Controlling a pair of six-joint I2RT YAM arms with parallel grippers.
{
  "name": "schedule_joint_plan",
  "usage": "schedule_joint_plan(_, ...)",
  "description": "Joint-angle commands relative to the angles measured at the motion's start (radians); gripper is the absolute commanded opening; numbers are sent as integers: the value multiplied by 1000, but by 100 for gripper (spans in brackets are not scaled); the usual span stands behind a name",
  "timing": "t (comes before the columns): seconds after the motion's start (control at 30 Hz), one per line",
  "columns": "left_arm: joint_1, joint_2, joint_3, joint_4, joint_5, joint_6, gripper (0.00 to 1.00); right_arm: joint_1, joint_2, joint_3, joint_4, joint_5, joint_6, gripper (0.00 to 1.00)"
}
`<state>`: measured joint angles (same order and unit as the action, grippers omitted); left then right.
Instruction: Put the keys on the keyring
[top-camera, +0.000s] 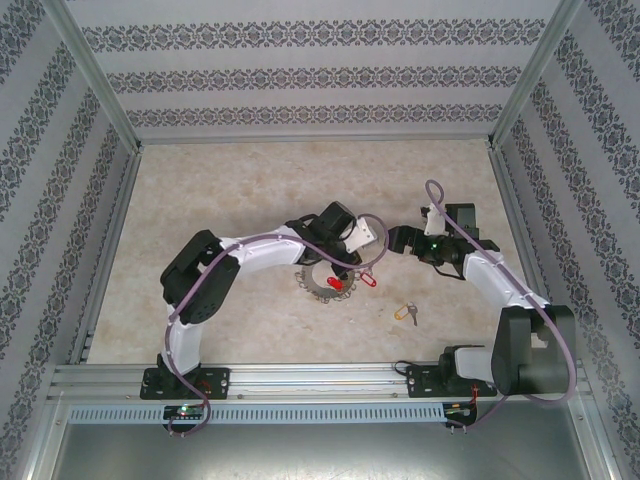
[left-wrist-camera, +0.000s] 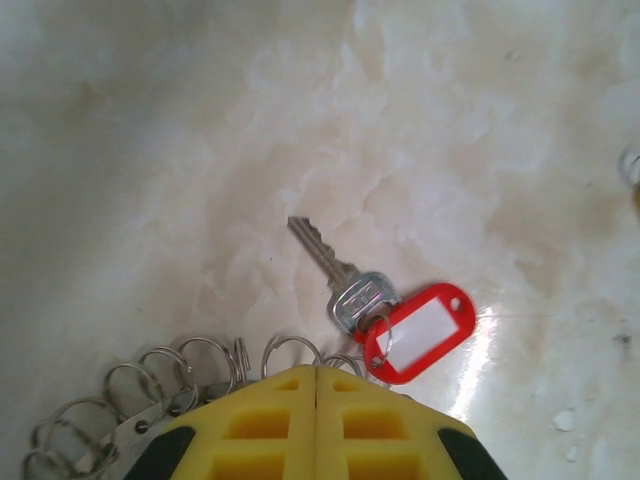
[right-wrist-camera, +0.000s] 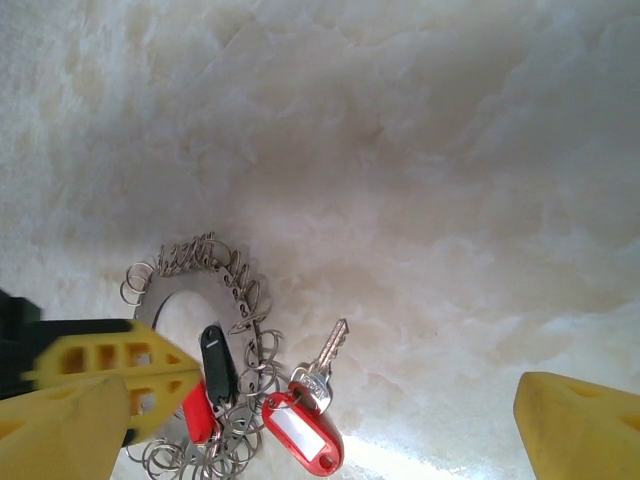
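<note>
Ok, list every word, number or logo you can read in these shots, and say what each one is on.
No text can be read anywhere.
Red tag: the white insert looks blank.
Silver key head: possibly stamped, too blurred to read.
Black tag: nothing legible.
Yellow-tagged key: too small to tell.

Keyring (left-wrist-camera: 128, 438) partly hidden behind left pincer (left-wrist-camera: 317, 385).
</note>
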<state>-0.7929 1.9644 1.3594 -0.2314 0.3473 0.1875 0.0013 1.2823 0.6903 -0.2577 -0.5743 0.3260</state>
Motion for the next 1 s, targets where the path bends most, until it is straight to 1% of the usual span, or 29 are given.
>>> schedule_joint_plan(0.0, -14, -67, -9, -41, 11, -22, 0, -14, -26, -28, -4, -21, -24, 98)
schedule_joint_plan(0.07, -14, -67, -10, -56, 15, -17, 0, -14, -33, -39, 0, -23, -18, 98)
schedule_joint_plan(0.1, -15, -62, -7, -65, 10, -14, 4, -14, -38, -41, 0, -25, -18, 98)
schedule_joint_plan(0.2, -14, -31, 14, -91, 4, -7, 29, -13, -45, -44, 2, -22, -15, 98)
schedule_joint_plan(0.23, -14, -18, 23, -96, 1, -8, 34, -14, -43, -44, 3, -24, -12, 98)
schedule_joint_plan(0.3, -14, 11, 47, -116, -6, -8, 37, -14, -40, -46, 8, -29, -7, 98)
schedule_joint_plan(0.4, -14, 48, 81, -144, -2, -12, 37, -14, -41, -48, 8, -28, -5, 98)
schedule_joint_plan(0.53, -14, 66, 104, -151, 12, -22, 29, -14, -44, -46, 2, -25, -7, 98)
schedule_joint_plan(0.8, -14, 133, 229, -294, -29, -40, 29, -15, -46, -45, 2, -29, -2, 98)
schedule_joint_plan(0.97, -14, 172, 312, -393, -81, -62, 29, -16, -40, -34, 2, -32, -1, 98)
